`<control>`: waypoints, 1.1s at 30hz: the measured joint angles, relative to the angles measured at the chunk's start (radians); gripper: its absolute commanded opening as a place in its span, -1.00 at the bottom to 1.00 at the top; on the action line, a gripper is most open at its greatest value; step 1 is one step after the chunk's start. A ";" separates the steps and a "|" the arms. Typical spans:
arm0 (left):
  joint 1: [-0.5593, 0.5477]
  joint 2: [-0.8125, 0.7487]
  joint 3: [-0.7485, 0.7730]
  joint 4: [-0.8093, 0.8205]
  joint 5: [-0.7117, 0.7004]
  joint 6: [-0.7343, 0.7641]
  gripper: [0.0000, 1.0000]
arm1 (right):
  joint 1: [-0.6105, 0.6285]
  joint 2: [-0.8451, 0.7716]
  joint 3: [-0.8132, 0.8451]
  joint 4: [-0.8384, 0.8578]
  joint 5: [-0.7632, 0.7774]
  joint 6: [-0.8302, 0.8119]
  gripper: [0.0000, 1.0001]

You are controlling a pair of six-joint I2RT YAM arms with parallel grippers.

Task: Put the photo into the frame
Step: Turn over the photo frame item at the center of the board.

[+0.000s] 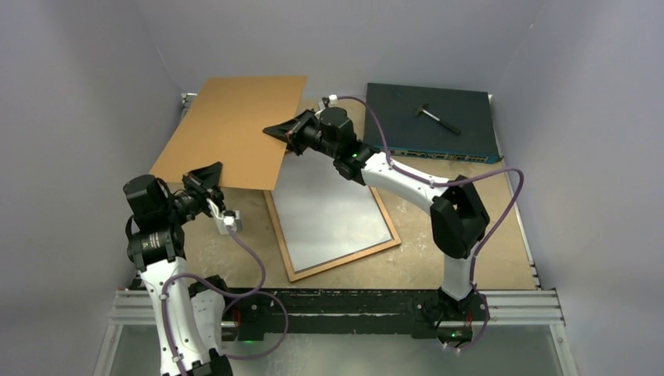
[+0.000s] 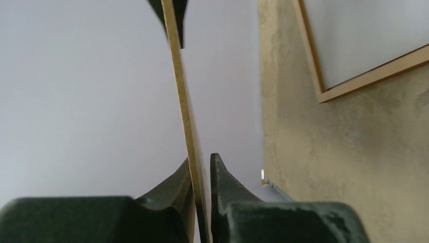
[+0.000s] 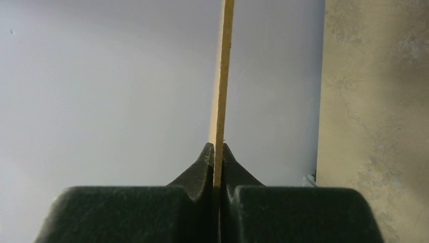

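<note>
Plain brown rectangular backing board (image 1: 231, 125), held aloft, left fingers (image 2: 225, 187) and right fingers (image 3: 200, 174) clamped on its edge; thin orange-brown wooden frame (image 1: 344, 256) flat on beige tabletop (image 1: 391, 270).

Orange-brown frame (image 1: 344, 260) lies flat mid-table, tipped toward eleven o'clock; photo (image 1: 333, 211) fills it, white back up.

The thin rectangular orange-brown wooden frame (image 1: 344, 259) lay flat at the middle of the mottled beige table (image 1: 501, 235). The plain brown rectangular backing board (image 1: 231, 129) hung at rear left. Its near right corner was over the frame's far left corner. Its near edge was between the left gripper (image 1: 210, 178) fingers and its right edge in the right gripper (image 1: 282, 129). The dark flat electronics box (image 1: 462, 117) lay at rear right, with a small tool (image 1: 435, 117) on top.
</note>
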State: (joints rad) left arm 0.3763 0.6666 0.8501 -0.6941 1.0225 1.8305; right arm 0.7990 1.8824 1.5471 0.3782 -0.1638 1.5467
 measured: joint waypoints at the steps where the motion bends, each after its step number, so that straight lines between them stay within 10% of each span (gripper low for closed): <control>1: 0.000 -0.001 0.003 0.006 0.000 0.000 -1.00 | 0.002 0.003 0.000 -0.008 0.008 0.002 -1.00; 19: -0.004 0.150 0.146 -0.243 -0.062 -0.010 -1.00 | -0.028 -0.005 -0.171 0.112 -0.277 -0.343 0.41; 33: -0.006 0.223 0.234 -0.384 -0.111 0.014 -1.00 | -0.167 -0.282 -0.283 0.116 -0.471 -0.922 0.70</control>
State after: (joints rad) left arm 0.3698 0.8898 1.0843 -1.0782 0.9115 1.8446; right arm 0.6323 1.6005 1.2644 0.4938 -0.6346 0.6243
